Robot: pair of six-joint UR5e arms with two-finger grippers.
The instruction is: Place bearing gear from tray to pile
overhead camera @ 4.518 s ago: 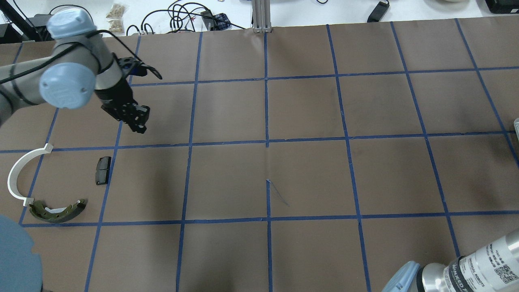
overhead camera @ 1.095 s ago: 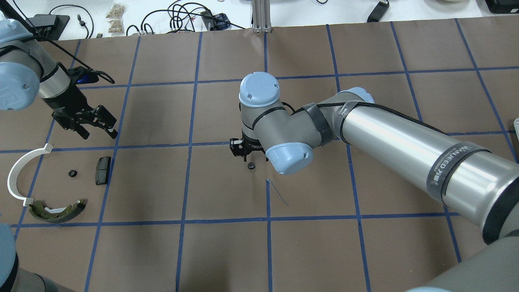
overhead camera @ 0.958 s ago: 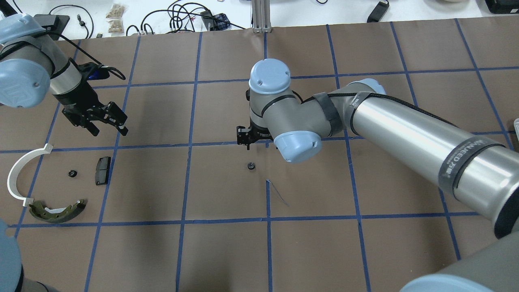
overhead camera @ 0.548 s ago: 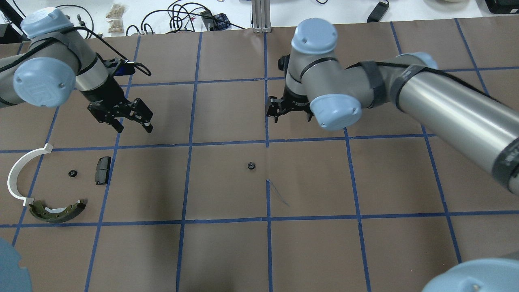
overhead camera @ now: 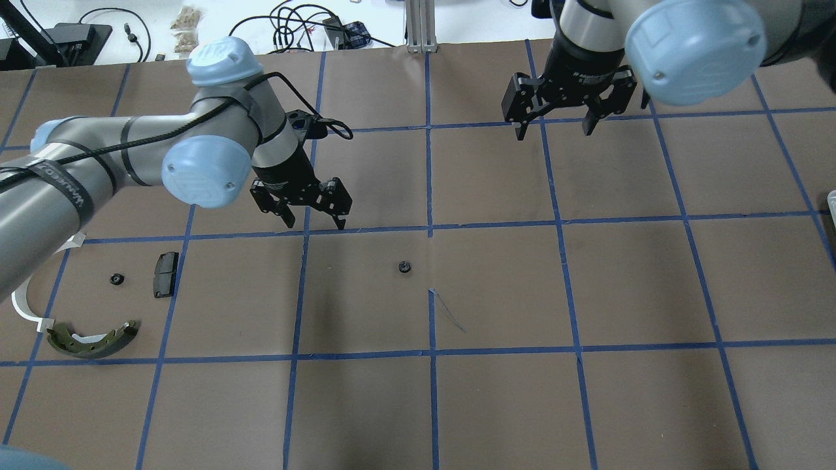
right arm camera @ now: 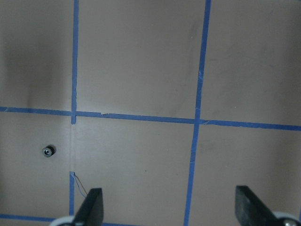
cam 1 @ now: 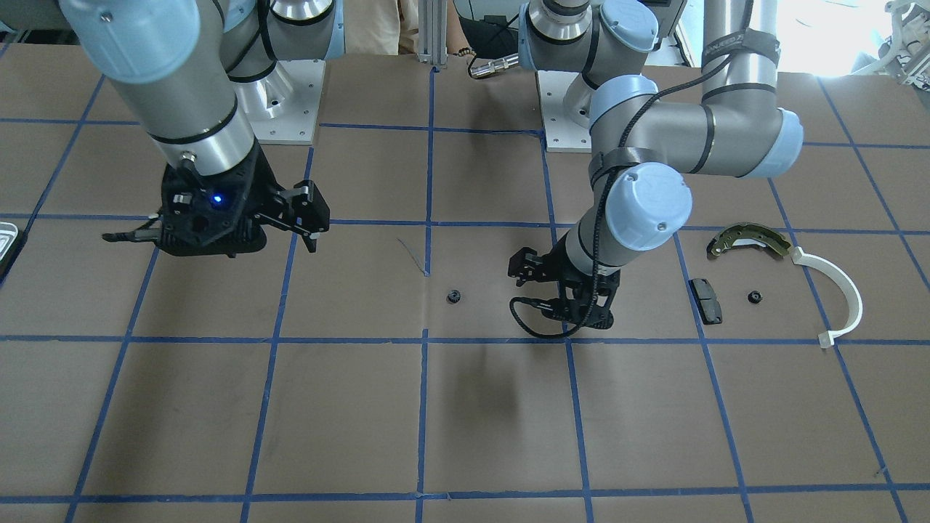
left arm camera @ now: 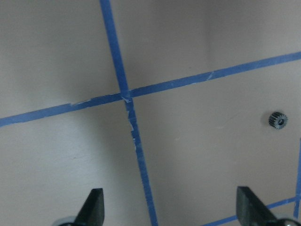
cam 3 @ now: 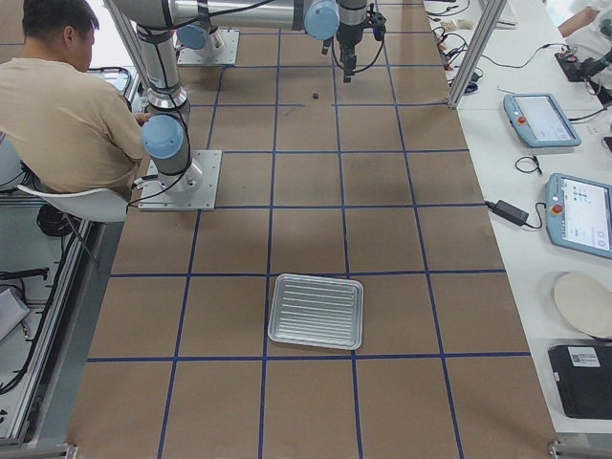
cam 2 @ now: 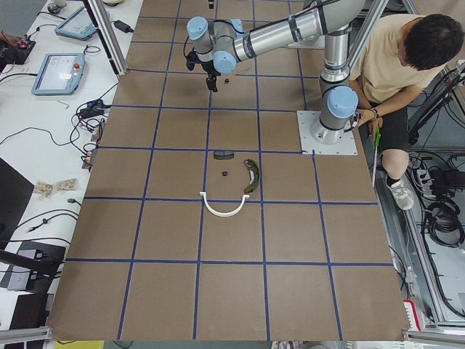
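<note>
A small black bearing gear [overhead camera: 405,266] lies loose on the brown table centre; it also shows in the front view [cam 1: 454,296], the left wrist view [left arm camera: 278,119] and the right wrist view [right arm camera: 48,151]. My left gripper [overhead camera: 304,212] is open and empty, above the table to the gear's left [cam 1: 534,287]. My right gripper [overhead camera: 555,124] is open and empty, high at the far side [cam 1: 218,238]. The pile at the left holds a second gear [overhead camera: 116,279], a dark pad [overhead camera: 166,274], an olive brake shoe [overhead camera: 91,341] and a white arc [cam 1: 835,290]. The tray [cam 3: 316,311] is empty.
Blue tape lines grid the brown table cover. The tray's rim shows as a sliver at the overhead view's right edge [overhead camera: 833,201]. Cables and devices lie beyond the far edge [overhead camera: 294,26]. A person [cam 2: 407,65] sits by the robot bases.
My right gripper let go of the gear at the table centre, then rose and drew back to the far right. My left gripper moved right, from near the pile towards the centre gear.
</note>
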